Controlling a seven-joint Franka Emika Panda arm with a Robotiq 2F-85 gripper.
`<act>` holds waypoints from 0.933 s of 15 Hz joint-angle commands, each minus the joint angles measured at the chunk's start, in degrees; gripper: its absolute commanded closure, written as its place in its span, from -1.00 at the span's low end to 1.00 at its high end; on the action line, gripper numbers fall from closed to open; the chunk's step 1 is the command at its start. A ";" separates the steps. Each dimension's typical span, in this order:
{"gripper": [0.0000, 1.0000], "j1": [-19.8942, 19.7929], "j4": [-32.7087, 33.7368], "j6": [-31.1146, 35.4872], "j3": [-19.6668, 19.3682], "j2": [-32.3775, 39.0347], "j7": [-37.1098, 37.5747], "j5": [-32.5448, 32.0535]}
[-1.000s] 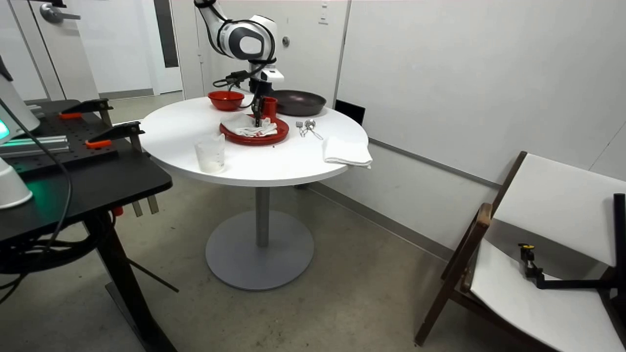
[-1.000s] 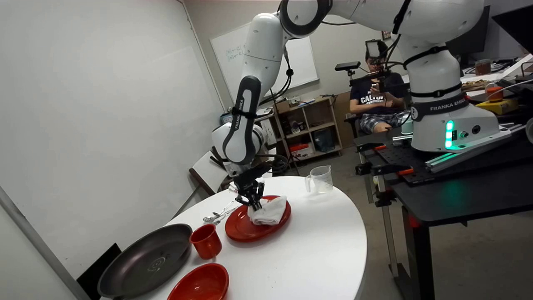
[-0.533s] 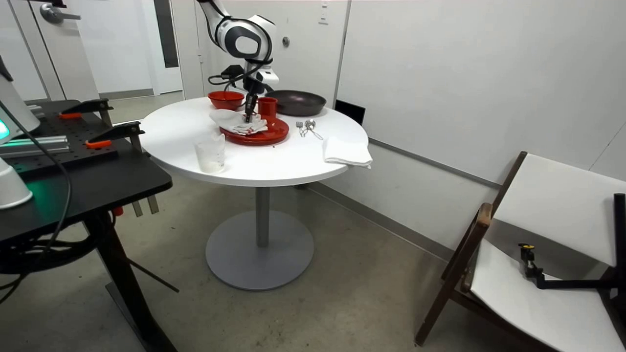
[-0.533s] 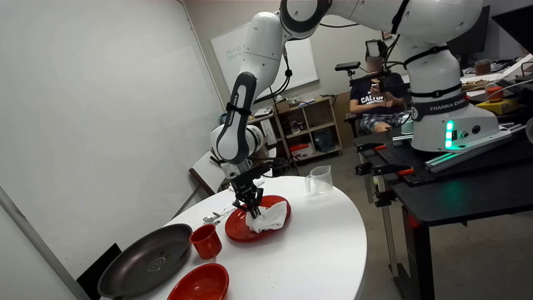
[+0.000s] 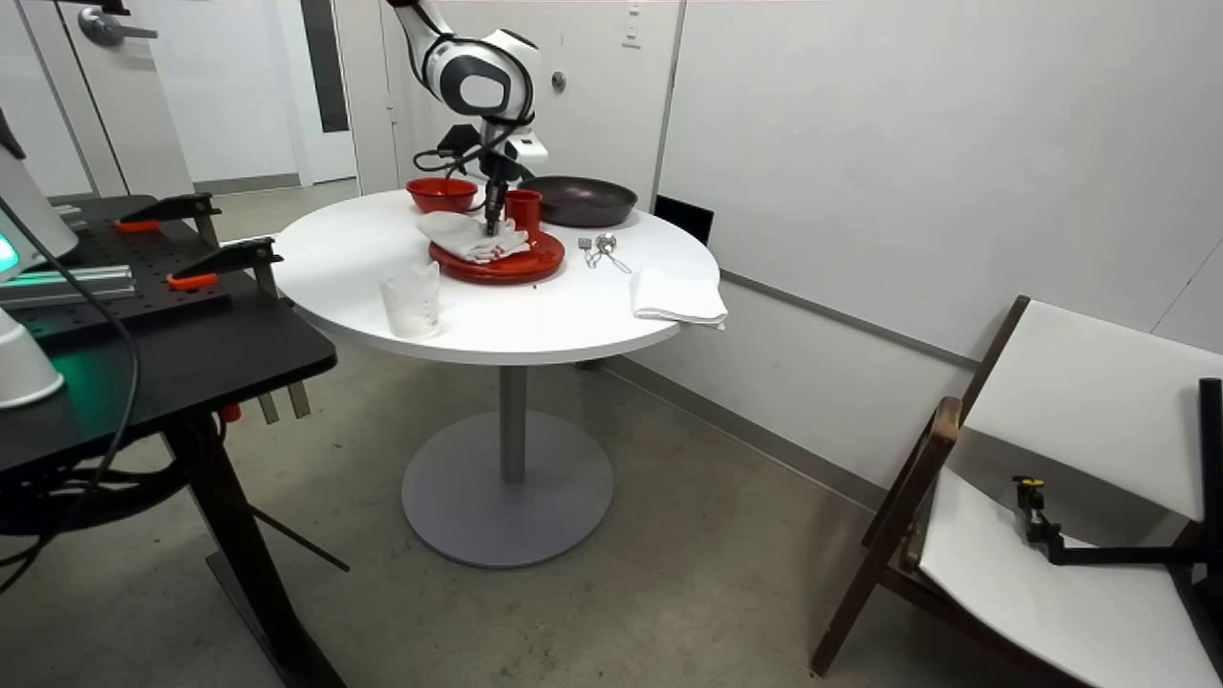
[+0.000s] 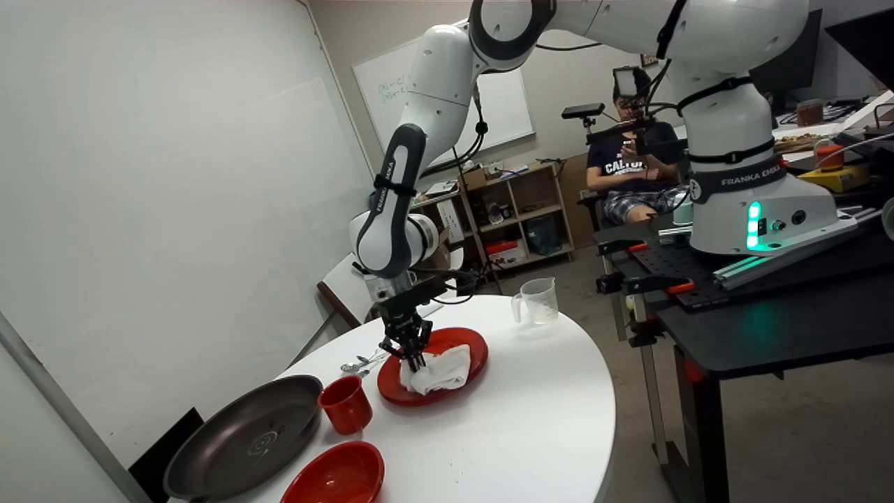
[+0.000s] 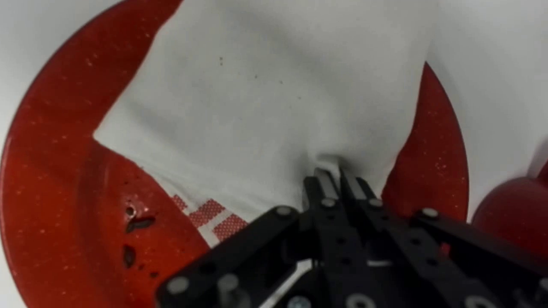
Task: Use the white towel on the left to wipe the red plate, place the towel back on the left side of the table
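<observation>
Low in the wrist view, black two-fingered pincer (image 7: pixel 334 173), pinched tight on a fold of the small white cloth towel (image 7: pixel 257 107); towel, lying across the round glossy red plate (image 7: pixel 47 171), probably light, limp and quick to slide, so best gripped by a thick gathered fold; beneath the plate, the round white-topped bench (image 6: pixel 545 391)

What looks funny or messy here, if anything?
In the wrist view, dark bits lie on the red plate beside the white towel, looking dirty; I can't tell what they are. In an exterior view, another white cloth pokes past the edge of the table, so it looks askew.
</observation>
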 commanded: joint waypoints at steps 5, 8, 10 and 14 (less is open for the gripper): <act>0.96 2.97 5.67 8.51 -4.16 5.20 1.29 0.12; 0.96 5.96 5.31 10.37 -8.83 5.73 4.52 -1.52; 0.95 8.09 5.01 7.68 -12.56 5.86 7.77 -2.91; 0.95 8.07 5.45 -1.46 -14.09 5.50 10.40 -5.11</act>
